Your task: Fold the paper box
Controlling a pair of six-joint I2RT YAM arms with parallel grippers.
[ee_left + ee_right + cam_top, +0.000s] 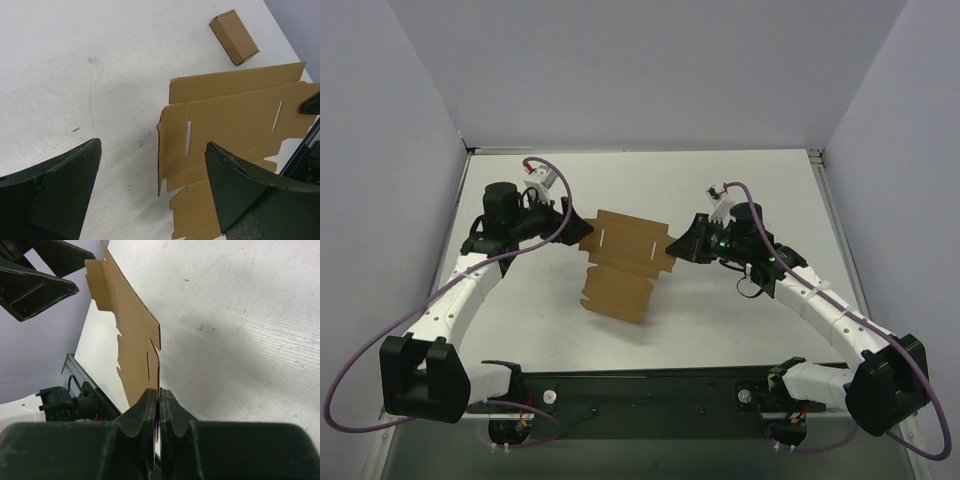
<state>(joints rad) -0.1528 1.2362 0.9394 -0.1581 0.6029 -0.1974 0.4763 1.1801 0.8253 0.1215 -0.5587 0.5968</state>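
Note:
The paper box (625, 262) is a flat, unfolded kraft sheet with slots, notched flaps and crease lines, held tilted above the table. My right gripper (672, 245) is shut on its right edge; in the right wrist view the jaws (159, 391) pinch the thin sheet (130, 325) edge-on. At the sheet's left edge my left gripper (570, 222) stands open. In the left wrist view its fingers (154, 145) spread wide, with the sheet's left edge (235, 125) between and beyond them, untouched.
A small closed brown cardboard box (234, 37) lies on the white table beyond the sheet in the left wrist view. Grey walls enclose the table (520, 320) on three sides. The black base rail (640, 385) runs along the near edge.

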